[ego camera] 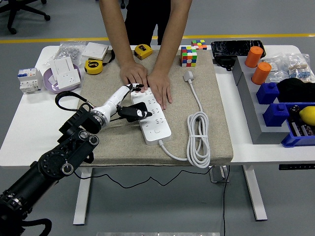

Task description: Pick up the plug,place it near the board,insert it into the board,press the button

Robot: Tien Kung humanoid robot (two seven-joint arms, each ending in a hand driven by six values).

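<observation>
Here 1 plug [134, 111], 1 board [153, 119]

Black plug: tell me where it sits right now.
In the head view the black plug sits left of centre on the mat, at the left edge of the white power strip, with the left hand around it.

Bright, even overhead light fills the scene, with the white table [29, 132] close to washed out left of the left hand [129, 99]. Soft, short shadows sit under the hand and beneath the person's forearms [170, 46] beyond it. The glossy power strip [155, 120] just right of the hand shows mild glare. Focus holds across the frame; the hand's fingertips look slightly smeared.
</observation>
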